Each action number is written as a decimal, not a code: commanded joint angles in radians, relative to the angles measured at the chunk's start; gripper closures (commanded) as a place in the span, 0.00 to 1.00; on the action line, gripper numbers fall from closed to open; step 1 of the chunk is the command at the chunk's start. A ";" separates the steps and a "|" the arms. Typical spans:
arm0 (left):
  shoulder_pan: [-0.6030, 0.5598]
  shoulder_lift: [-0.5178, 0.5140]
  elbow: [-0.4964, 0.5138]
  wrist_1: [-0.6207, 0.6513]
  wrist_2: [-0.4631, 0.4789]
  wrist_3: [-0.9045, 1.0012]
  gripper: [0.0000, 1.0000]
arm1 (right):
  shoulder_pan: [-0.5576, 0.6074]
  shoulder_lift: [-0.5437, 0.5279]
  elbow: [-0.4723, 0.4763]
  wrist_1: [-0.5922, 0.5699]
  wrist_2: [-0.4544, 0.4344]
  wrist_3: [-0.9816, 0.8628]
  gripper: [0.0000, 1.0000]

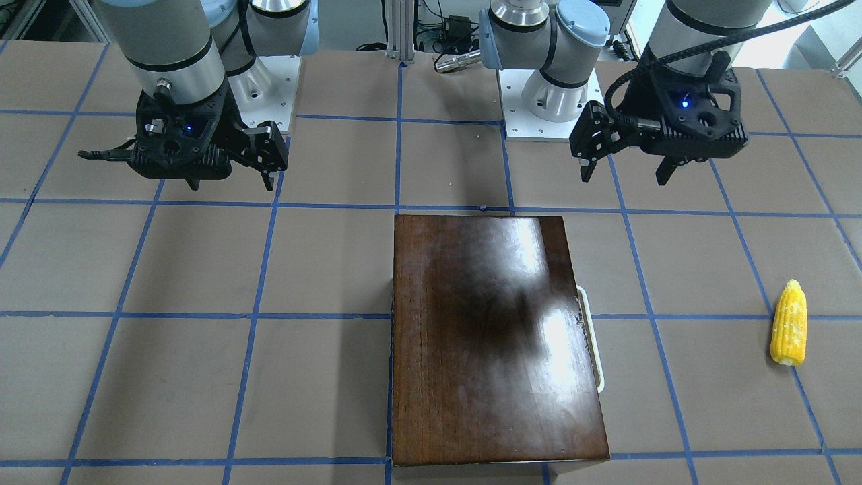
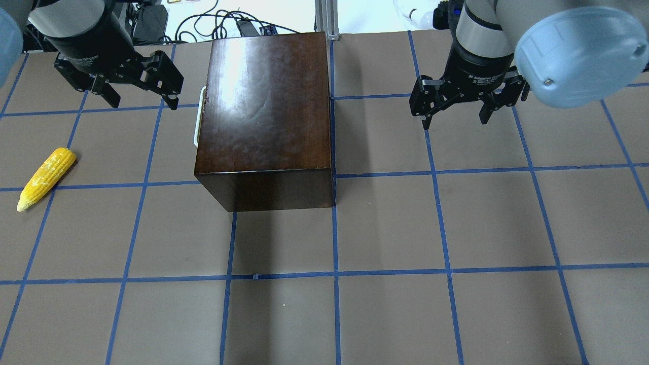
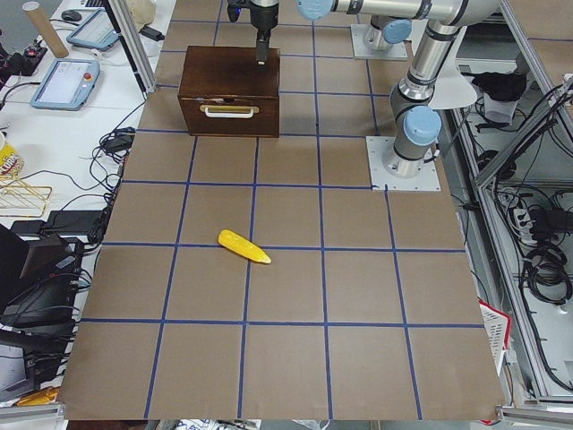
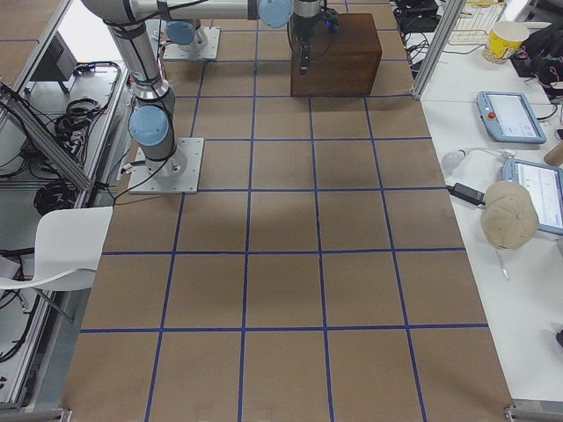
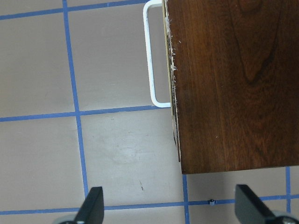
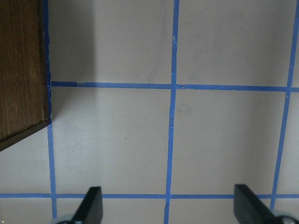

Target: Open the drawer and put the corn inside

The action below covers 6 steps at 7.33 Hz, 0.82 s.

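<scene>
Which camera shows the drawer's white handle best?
Exterior left: it faces the drawer front, so the whole white handle shows. The left wrist view shows it close but edge-on from above. Overhead and front-facing show a sliver; exterior right and right wrist, nothing.

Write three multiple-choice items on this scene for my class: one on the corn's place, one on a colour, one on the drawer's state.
1. Where is the corn relative to the box? A on top of it; B on the table, off its handle side; C inside it.
2. The handle is: A white; B red; C black.
3. The drawer is: A shut; B half out; C removed.
Answers: B, the corn lies on the table apart from the box; A, the bar shows white; A, its front sits flush with the box.
</scene>
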 commanded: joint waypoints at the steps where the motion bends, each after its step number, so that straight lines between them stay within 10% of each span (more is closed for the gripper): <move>1: 0.000 -0.001 0.000 0.000 0.003 -0.002 0.00 | 0.000 0.000 0.000 0.000 0.000 0.000 0.00; 6: 0.000 -0.005 0.000 0.003 0.014 -0.006 0.00 | 0.000 0.000 0.000 0.000 0.000 0.000 0.00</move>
